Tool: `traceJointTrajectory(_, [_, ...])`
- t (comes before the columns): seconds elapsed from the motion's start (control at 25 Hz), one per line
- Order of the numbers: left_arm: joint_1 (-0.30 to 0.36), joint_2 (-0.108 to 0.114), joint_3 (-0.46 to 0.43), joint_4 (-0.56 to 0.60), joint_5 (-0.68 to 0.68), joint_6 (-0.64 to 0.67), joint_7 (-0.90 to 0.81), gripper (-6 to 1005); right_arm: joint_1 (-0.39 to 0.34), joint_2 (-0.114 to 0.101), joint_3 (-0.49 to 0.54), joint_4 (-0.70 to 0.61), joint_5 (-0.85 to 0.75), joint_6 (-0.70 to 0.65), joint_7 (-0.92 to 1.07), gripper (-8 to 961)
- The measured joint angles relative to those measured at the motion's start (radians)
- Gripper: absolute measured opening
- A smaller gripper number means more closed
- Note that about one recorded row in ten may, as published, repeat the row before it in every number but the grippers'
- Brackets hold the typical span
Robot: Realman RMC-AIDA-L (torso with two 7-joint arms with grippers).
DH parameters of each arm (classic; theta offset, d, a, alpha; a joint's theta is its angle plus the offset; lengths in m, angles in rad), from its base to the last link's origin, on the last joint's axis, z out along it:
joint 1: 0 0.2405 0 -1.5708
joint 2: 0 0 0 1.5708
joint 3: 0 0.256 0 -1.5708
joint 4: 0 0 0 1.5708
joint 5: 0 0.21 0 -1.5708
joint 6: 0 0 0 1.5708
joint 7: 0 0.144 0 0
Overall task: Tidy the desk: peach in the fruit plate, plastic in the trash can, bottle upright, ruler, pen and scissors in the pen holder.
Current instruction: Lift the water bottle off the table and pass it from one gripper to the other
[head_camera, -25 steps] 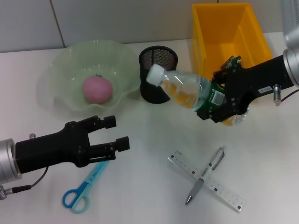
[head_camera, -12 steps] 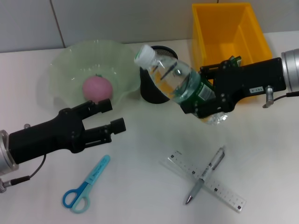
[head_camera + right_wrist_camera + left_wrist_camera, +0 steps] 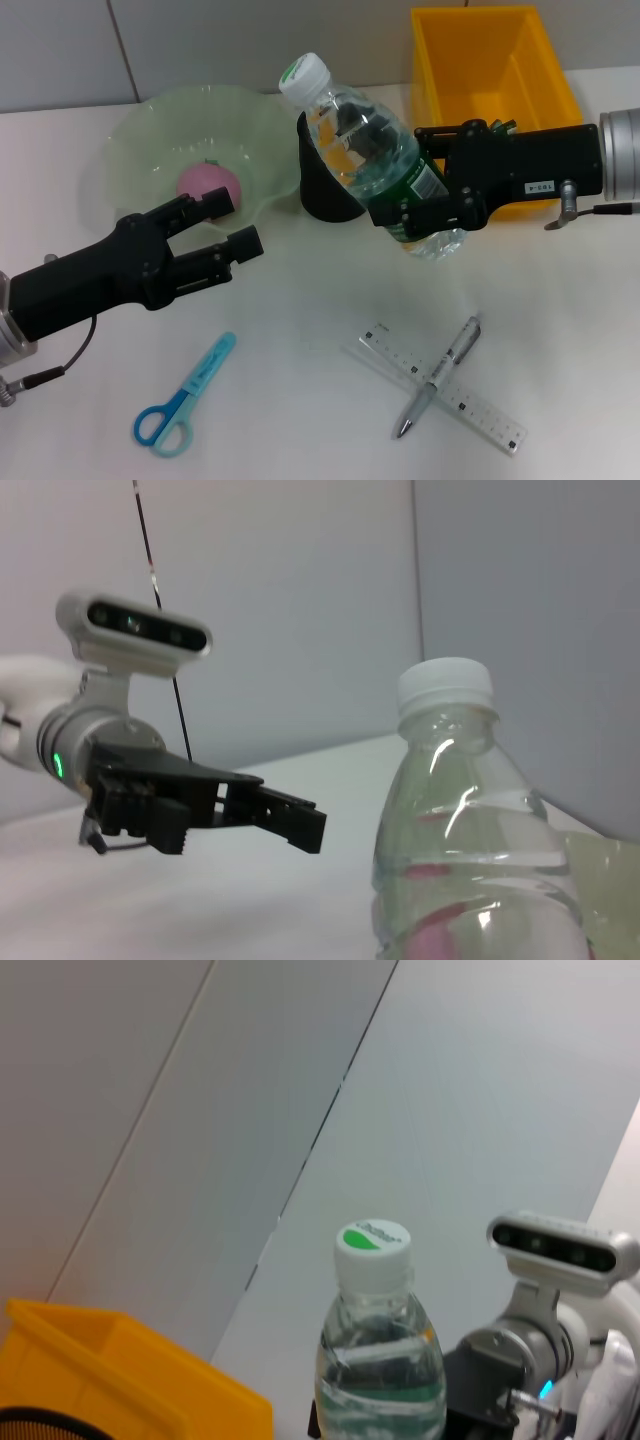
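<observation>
right gripper [image 3: 425, 205] is clamped on the bottle [image 3: 365, 145], tilted up over the desk, while left gripper [image 3: 228, 224] hovers with fingers apart near the plate [image 3: 150, 120]

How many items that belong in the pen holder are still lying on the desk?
3: the scissors lie near the front edge on the robot's left; the ruler and the pen lie crossed, pen on top, on the right. None seems hidden.

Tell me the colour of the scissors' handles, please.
Blue; the scissors lie on the table, clearest in the head view.
</observation>
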Motion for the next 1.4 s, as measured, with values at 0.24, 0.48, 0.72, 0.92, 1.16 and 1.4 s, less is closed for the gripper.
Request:
traceJointTrajectory(0.24, [-0.005,0.0,0.0,-0.038,-0.045,0.013,0.003,871,0.0,0.002,0.006,0.037,0.03,0.0,-0.012,768])
traceJointTrajectory(0.48, [-0.005,-0.002,0.001,-0.046,-0.088,0.038,0.005,871,0.003,0.004,0.01,0.082,0.076,0.01,-0.036,768])
traceJointTrajectory(0.72, [-0.011,-0.005,0.01,-0.079,-0.148,0.052,0.024,871,0.008,0.005,0.01,0.134,0.12,0.013,-0.071,768])
traceJointTrajectory(0.92, [-0.028,-0.004,0.003,-0.113,-0.165,0.054,0.04,871,0.019,0.005,0.002,0.187,0.141,0.009,-0.102,768])
traceJointTrajectory(1.16, [-0.043,-0.005,0.003,-0.127,-0.188,0.047,0.06,871,0.044,0.005,-0.003,0.243,0.141,0.004,-0.108,768])
traceJointTrajectory(1.4, [-0.058,-0.005,0.003,-0.152,-0.218,0.041,0.105,871,0.065,0.005,-0.041,0.271,0.14,0.003,-0.111,768])
